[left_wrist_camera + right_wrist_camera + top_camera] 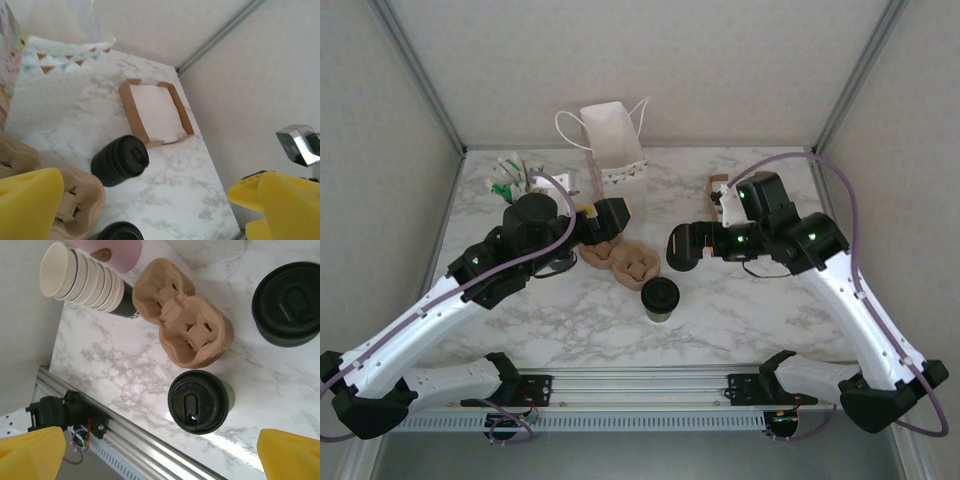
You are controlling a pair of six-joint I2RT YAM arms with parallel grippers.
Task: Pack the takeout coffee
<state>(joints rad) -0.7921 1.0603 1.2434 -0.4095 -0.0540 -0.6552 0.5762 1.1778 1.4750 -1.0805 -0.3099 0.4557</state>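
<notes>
Claws gape empty, left claw (150, 207) and right claw (160, 455) alike. The takeout coffee (660, 298) stands upright on the desk (770, 310), just beside the pulp carrier (625, 260). I judge the right claw should straddle its olive sides below the lid (198, 401), squarely.

Top external looked down from high behind near edge, far off, whole table (750, 310) covered. Left wrist sat well above table, close, faced rightward across tabletop. Right wrist looked steeply down, close. All three shared cup carrier (620, 262); top and right wrist shared takeout coffee (200, 401).

Takeout coffee (120, 232) partly beyond left wrist view's lower edge
</notes>
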